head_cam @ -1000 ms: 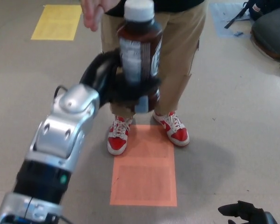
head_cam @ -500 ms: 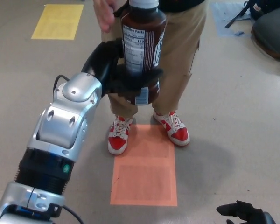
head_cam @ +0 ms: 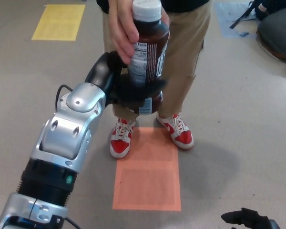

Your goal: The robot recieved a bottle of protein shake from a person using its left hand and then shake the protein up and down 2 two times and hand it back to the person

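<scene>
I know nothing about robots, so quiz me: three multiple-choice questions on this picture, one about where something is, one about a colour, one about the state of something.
1. Where is the orange floor mat?
A. Just in front of the person's shoes
B. Under the backpack at top right
C. Next to the yellow mat

2. What colour is the cap of the bottle?
A. Red
B. White
C. Black

3. Who has hold of the bottle?
A. Only the robot's left hand
B. Only the person's hand
C. Both of them

Answers:
1. A: the mat lies just in front of the red shoes.
2. B: the cap is white above the brown body.
3. C: the left hand clasps the lower part, and the person's hand wraps the upper part.
</scene>
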